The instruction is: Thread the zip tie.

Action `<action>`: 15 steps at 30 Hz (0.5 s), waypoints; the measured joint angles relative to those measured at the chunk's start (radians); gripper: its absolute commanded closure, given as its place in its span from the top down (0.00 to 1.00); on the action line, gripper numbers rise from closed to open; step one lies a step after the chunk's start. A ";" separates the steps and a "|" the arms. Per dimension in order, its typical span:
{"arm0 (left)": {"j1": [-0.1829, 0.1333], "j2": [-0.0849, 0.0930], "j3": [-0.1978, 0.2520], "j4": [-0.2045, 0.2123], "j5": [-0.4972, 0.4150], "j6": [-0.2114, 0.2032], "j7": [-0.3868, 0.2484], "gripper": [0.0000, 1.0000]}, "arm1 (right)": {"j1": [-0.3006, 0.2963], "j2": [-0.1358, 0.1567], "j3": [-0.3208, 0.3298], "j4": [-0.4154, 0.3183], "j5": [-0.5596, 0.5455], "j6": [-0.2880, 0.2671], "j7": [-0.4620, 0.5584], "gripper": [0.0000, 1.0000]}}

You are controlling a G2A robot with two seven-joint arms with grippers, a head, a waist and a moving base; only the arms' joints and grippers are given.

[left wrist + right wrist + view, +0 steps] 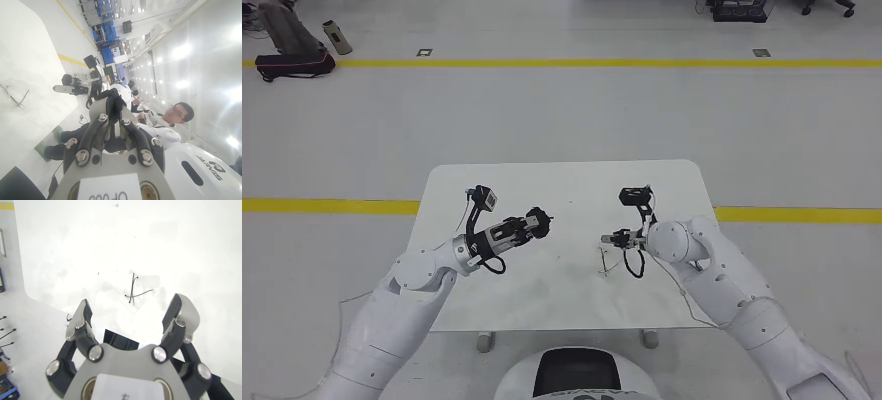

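Several thin black zip ties [132,291] lie crossed on a clear sheet on the white table [562,180]. In the top view the zip ties [603,263] sit around the table's middle depth, right of centre. My right gripper [130,311] hovers open just above and behind them, nothing between its fingers [171,310]. In the top view the right gripper [609,240] is beside the ties. My left gripper [113,94] is shut, held above the table's middle left [538,221], apart from the ties [16,99]. I see a black bundle between its pads.
The table's bare top [170,247] stretches beyond the ties. Its front edge runs well clear of the sheet. The left wrist view shows the right gripper [56,88] across the table. A dark bag [292,62] lies far off on the floor.
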 measured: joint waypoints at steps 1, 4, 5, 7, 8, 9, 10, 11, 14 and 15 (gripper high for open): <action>0.000 0.000 0.000 0.000 0.000 0.000 0.000 0.00 | -0.002 -0.003 0.003 -0.008 -0.028 0.000 0.013 1.00; 0.000 0.000 0.000 0.000 0.000 0.000 0.000 0.00 | -0.019 -0.019 0.020 -0.044 -0.116 0.000 0.079 1.00; 0.000 0.000 0.000 0.000 0.000 0.000 0.000 0.00 | -0.025 -0.027 0.024 -0.059 -0.154 0.000 0.114 1.00; 0.000 0.000 0.000 0.000 0.000 0.000 0.000 0.00 | -0.035 -0.041 0.027 -0.081 -0.210 0.000 0.161 1.00; 0.000 0.000 0.000 0.000 0.000 0.000 0.000 0.00 | -0.040 -0.051 0.027 -0.093 -0.241 0.000 0.190 1.00; 0.000 0.000 0.000 0.000 0.000 0.000 0.000 0.00 | -0.043 -0.059 0.028 -0.100 -0.261 0.000 0.207 1.00; 0.000 0.000 0.000 0.000 0.000 0.000 0.000 0.00 | -0.045 -0.068 0.026 -0.104 -0.281 0.000 0.220 1.00; 0.000 0.000 0.000 0.000 0.000 0.000 0.000 0.00 | -0.046 -0.080 0.022 -0.101 -0.308 0.000 0.235 1.00; 0.000 0.000 0.000 0.000 0.000 0.000 0.000 0.00 | -0.038 -0.113 0.009 -0.067 -0.371 0.000 0.263 1.00; 0.000 0.000 0.000 0.000 0.000 0.000 0.000 0.00 | -0.034 -0.124 0.004 -0.055 -0.388 0.000 0.272 1.00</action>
